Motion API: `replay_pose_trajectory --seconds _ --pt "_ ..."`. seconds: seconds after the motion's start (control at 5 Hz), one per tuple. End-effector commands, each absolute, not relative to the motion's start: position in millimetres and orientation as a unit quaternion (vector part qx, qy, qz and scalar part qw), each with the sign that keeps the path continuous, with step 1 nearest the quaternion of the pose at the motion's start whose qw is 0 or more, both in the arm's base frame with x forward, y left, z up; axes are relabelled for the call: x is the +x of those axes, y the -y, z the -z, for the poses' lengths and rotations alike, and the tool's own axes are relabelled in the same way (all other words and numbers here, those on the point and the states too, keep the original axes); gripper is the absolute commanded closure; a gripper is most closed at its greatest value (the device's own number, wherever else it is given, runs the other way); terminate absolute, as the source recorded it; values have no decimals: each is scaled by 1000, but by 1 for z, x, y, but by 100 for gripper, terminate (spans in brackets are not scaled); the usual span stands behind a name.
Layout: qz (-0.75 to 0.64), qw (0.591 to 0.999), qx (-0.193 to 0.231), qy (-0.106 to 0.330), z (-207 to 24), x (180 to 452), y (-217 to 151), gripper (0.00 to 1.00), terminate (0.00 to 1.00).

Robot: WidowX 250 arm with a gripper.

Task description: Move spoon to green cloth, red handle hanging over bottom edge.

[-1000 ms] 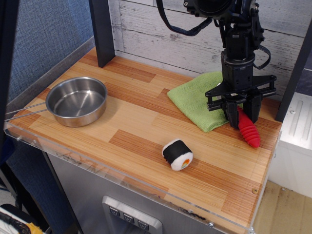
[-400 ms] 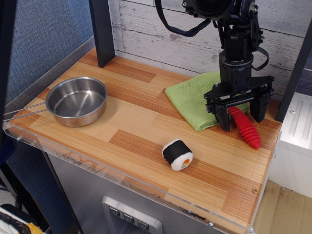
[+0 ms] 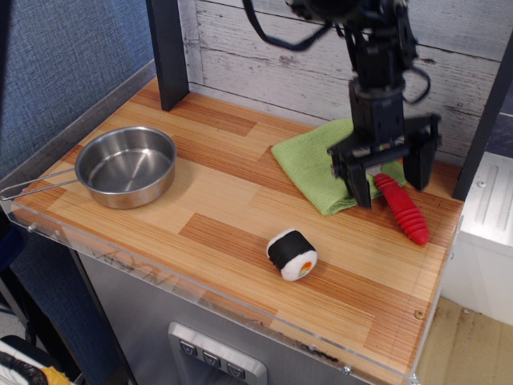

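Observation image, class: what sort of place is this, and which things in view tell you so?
Probably a robot lab's mock kitchen counter: a toy sushi roll, a steel pan and a green cloth lie on a wood-patterned tabletop with a clear plastic rim, and an open gripper hangs over a red-handled spoon.

Steel pan (image 3: 126, 166) with thin wire handle, far left on wooden table (image 3: 224, 233); toy sushi roll (image 3: 292, 254), near centre.

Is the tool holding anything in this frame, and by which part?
Nothing is held. The tool is open above the spoon, whose red handle lies on the table past the green cloth.
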State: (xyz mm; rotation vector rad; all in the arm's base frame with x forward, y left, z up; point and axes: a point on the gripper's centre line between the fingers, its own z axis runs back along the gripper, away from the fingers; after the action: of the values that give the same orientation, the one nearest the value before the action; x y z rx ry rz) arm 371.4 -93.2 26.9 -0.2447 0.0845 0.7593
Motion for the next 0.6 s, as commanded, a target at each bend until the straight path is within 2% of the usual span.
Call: replay_pose_trajectory --seconds 0.0,0.2,0.4 --pt "-378 907 -181 35 -111 382 80 0 0" --pt "-376 898 -218 64 -144 376 75 0 0" --pt "-381 889 -235 98 -175 362 65 0 0"
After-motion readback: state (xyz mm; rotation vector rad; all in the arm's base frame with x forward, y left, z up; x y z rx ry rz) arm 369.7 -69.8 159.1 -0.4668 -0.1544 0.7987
